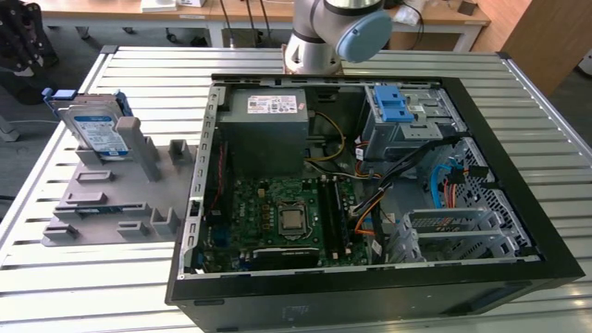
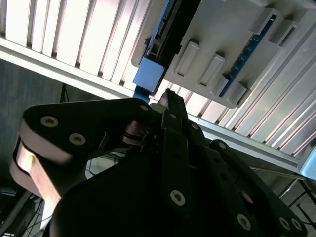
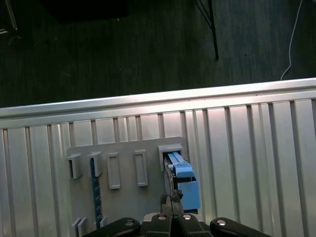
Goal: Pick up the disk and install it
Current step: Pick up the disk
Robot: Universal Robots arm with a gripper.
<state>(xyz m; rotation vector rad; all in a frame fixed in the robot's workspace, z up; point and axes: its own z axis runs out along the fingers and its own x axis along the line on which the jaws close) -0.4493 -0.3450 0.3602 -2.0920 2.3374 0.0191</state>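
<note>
Your gripper (image 3: 169, 200) hangs over the disk (image 3: 183, 178), fingers pinched together and holding nothing. The disk stands on edge in the grey rack (image 1: 107, 200), beside the computer case (image 1: 370, 173), with its thin top edge facing your fingertips

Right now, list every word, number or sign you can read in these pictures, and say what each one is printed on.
No text is legible; every printed patch is too small to read.
Label on the disk, standing in the grey holder: white and blue, print too small to read.
White sticker on the grey metal box in the computer case: too small to read.
Circuit board: markings too small to read.
</note>
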